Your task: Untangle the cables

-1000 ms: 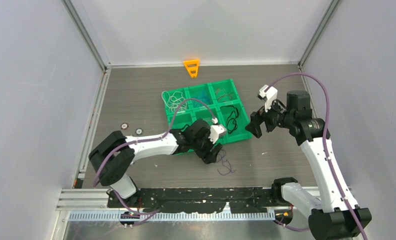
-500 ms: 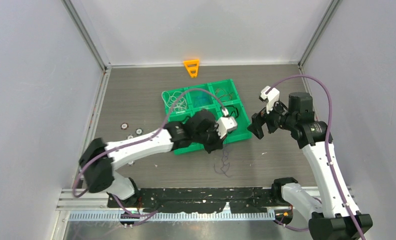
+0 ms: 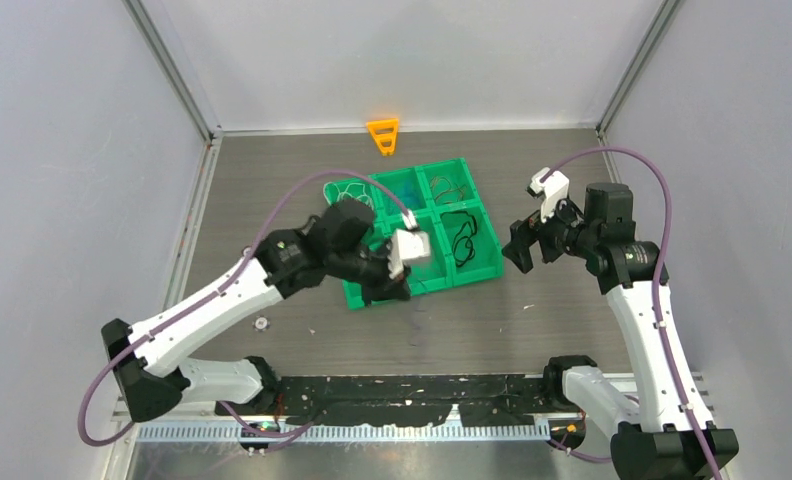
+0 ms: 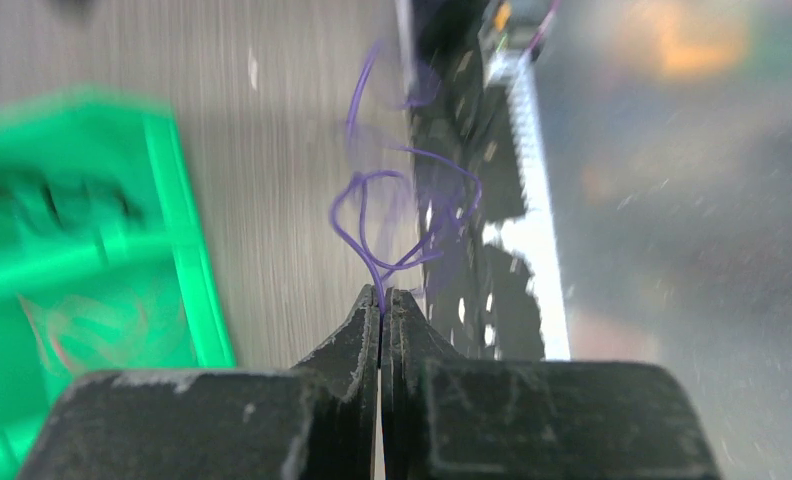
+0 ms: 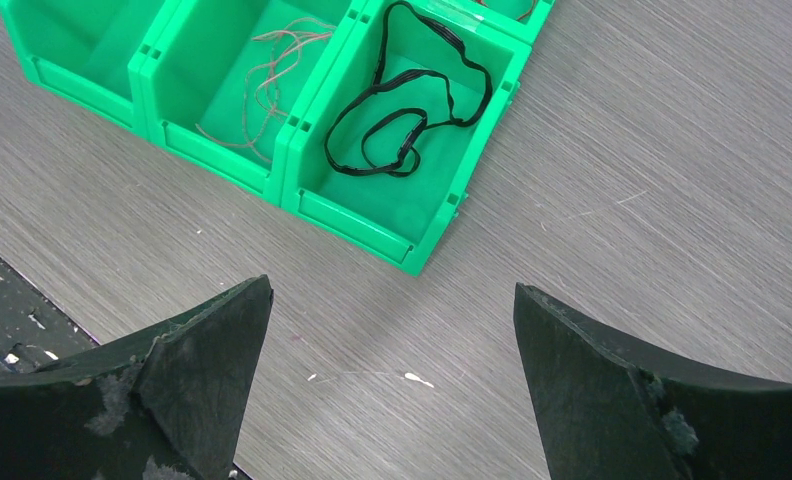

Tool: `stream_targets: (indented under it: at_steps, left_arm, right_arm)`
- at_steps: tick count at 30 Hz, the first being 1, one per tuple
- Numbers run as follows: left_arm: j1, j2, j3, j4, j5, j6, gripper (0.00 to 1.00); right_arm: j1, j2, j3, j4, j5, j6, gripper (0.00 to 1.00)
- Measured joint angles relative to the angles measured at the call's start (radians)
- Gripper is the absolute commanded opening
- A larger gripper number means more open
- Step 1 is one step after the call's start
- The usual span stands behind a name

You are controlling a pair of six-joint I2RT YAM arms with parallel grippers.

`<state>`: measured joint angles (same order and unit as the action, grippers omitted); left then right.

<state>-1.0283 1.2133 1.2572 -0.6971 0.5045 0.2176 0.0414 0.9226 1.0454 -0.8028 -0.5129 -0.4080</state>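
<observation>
My left gripper [image 4: 382, 296] is shut on a thin purple cable [image 4: 370, 215] that loops and dangles from its tips. From above, the left gripper [image 3: 389, 290] hangs over the near edge of the green tray [image 3: 484, 268], the purple cable [image 3: 418, 326] trailing as a faint blur below it. A black cable [image 5: 402, 120] lies coiled in one tray compartment, and a thin reddish cable [image 5: 272, 90] in the one beside it. A white cable [image 3: 344, 194] shows in the far left compartment, partly behind the arm. My right gripper [image 5: 392, 290] is open and empty, above bare table right of the tray.
The green tray [image 5: 404, 243] has six compartments. An orange triangular piece [image 3: 383, 135] sits at the back of the table. A small silver disc [image 3: 262, 322] lies left of the tray. A black perforated rail [image 3: 412, 388] runs along the near edge.
My left gripper shut on the purple cable, then rose and swung left, lifting it off the table. The right arm drifted slightly right and stayed open.
</observation>
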Motion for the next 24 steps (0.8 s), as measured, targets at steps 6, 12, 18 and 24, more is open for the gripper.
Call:
stream_targets:
  at_steps: [6,12,18,24]
  left_arm:
    - [0.234,-0.005,0.146,-0.092,0.065,-0.015,0.0]
    - [0.374,-0.092,0.165,-0.076,0.128,-0.066,0.0]
    - [0.514,-0.097,0.067,-0.048,0.164,-0.129,0.0]
    - [0.528,-0.073,0.034,-0.052,0.219,-0.123,0.0]
  right_arm:
    - [-0.002,-0.001,0.0,-0.001,-0.014,0.0,0.98]
    - [-0.004,0.016,0.007,-0.005,-0.048,0.0,0.98]
    - [-0.004,0.016,0.007,-0.007,-0.085,0.0,0.98]
    - [-0.004,0.026,0.008,-0.007,-0.107,0.0,0.99]
